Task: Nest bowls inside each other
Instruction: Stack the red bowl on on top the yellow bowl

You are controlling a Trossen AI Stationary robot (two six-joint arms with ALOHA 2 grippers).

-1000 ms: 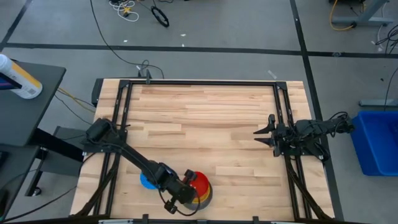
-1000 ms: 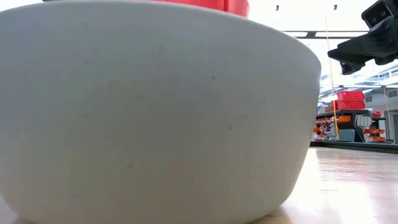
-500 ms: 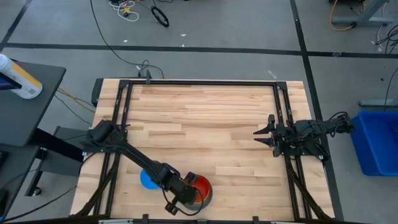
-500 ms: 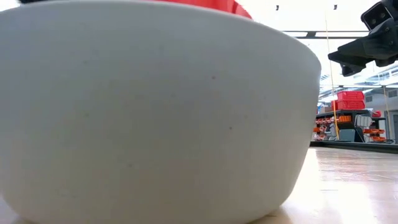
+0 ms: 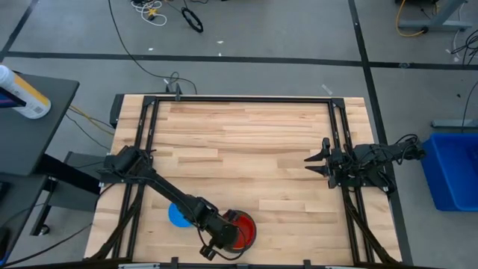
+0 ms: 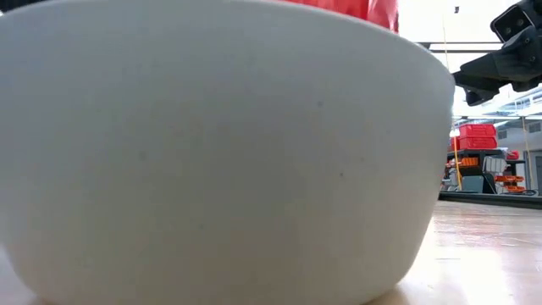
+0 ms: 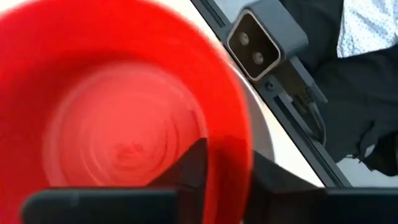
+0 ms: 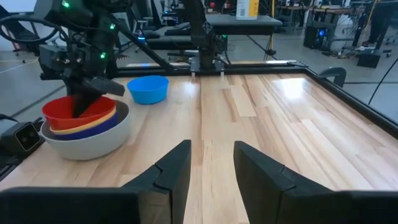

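The red bowl (image 5: 240, 226) sits on top of the yellow bowl (image 8: 107, 117) and the dark blue bowl (image 8: 99, 129). All three rest inside the pale grey bowl (image 8: 93, 143) near the table's front edge. The light blue bowl (image 5: 178, 215) stands alone on its base to the left of the stack. My left gripper (image 5: 228, 233) slants down over the stack with its fingers astride the red bowl's rim. My right gripper (image 5: 310, 161) waits open at the table's right side, above the wood. My left gripper comes from above, slanting toward the near edge, with one finger (image 7: 196, 165) inside the red bowl and the other (image 7: 273, 183) outside its rim (image 7: 239, 155). The bowl rests in the stack. Whether either finger touches the wall, I cannot tell.
The small low camera (image 7: 264, 37) stands at the table's near edge, right beside the grey bowl (image 6: 220, 169), which fills its view. A person in dark clothes (image 7: 367, 112) stands beyond that edge. Bare wood (image 5: 246, 142) stretches across the middle and far side.
My left gripper has gone down and a little toward the near edge with the red bowl. The bowl has sunk into the stack, where it hides the yellow one from above. The grey bowl has shifted slightly sideways in the low view.
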